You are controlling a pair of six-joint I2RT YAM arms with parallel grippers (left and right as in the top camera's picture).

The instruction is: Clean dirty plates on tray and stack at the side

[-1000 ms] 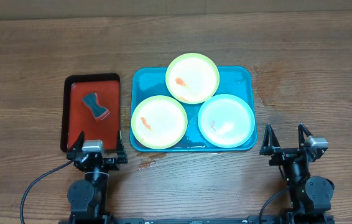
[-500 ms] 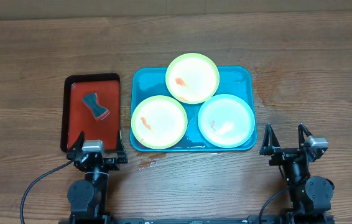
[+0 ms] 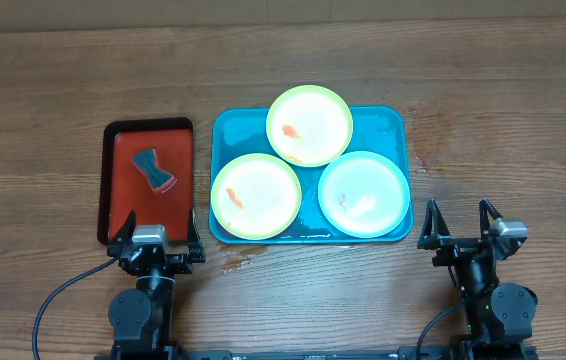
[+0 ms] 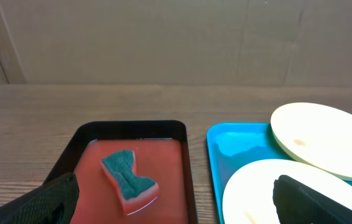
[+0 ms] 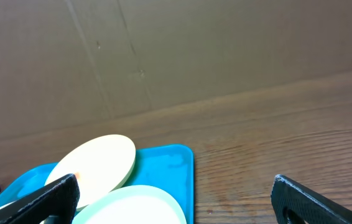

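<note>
just ahead, between left tool and right tool, lie the plates.

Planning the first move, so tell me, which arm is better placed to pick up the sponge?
Left. The sponge lies in the small red tray, directly ahead of the open left gripper. The open right gripper sits beyond the blue tray, with the plates in between.

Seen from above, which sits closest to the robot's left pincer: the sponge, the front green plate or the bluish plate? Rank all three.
From the left pincer:
1. Sponge, just ahead, on the red tray.
2. Front green plate, to its right, on the blue tray.
3. Bluish plate, farthest right.
</note>
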